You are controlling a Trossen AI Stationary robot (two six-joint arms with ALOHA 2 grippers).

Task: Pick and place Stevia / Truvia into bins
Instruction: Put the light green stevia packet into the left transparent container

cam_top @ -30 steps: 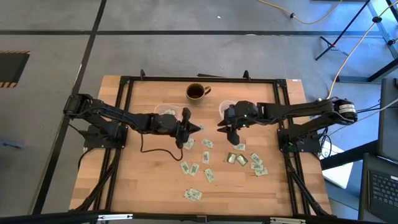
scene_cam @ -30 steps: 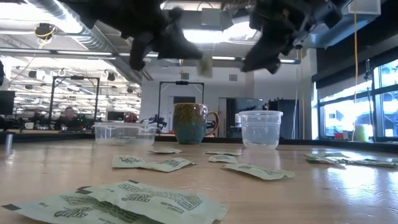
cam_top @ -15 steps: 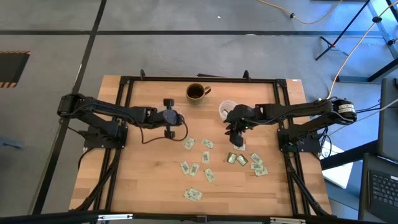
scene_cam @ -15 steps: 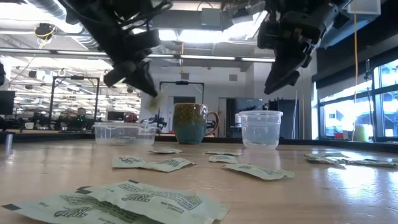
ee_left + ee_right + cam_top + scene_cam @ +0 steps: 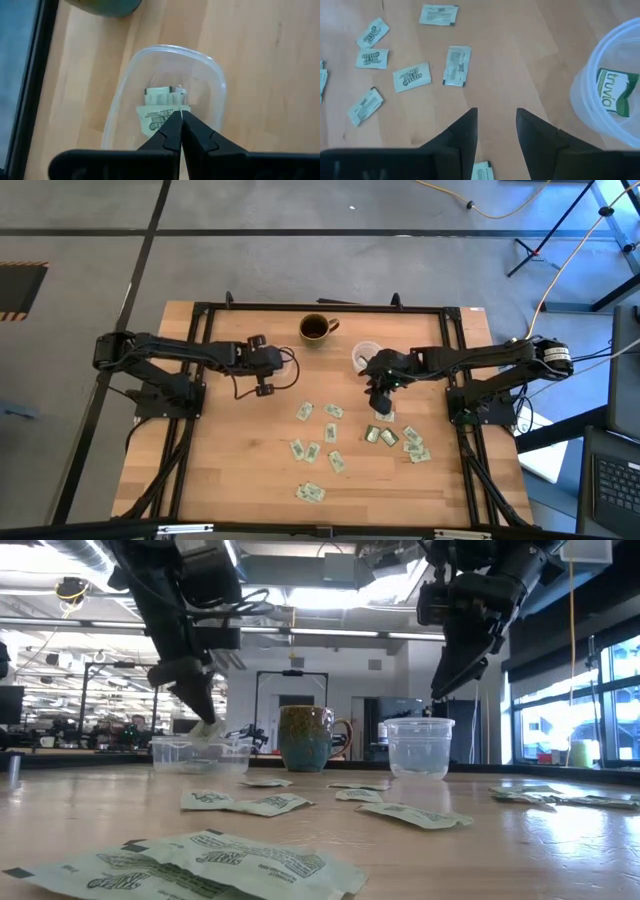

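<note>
My left gripper [image 5: 179,114] is shut on a pale green Stevia sachet [image 5: 208,728] above the shallow clear tub [image 5: 216,85], which stands at the table's far left [image 5: 200,755]. One or two sachets [image 5: 162,92] lie inside the tub. My right gripper [image 5: 495,125] hangs open over bare wood, touching nothing, beside the small round clear cup [image 5: 590,105]. The cup holds a Truvia sachet [image 5: 615,92]. Several more sachets [image 5: 330,435] lie flat on the table's middle and right. My left gripper pinches the sachet between its two fingertips [image 5: 197,705], slanting down from above. The sachet's free part [image 5: 208,728] hangs just below the fingertips, lifted clear, about level with the tub's rim. In the wrist view the shut fingers hide the place of contact.
A dark mug [image 5: 318,328] with a handle stands at the far edge between the tub and the cup [image 5: 418,747]. A black metal frame [image 5: 200,310] borders the table. Loose sachets lie close to the low camera [image 5: 200,860]. A dark cable [image 5: 245,415] loops in the air by my left arm.
My left gripper has carried the sachet from the table's middle toward the left edge and down, rolling and tipping its fingers downward; it now hangs over the tub. My right gripper has tipped its fingers down a little and stayed open.
</note>
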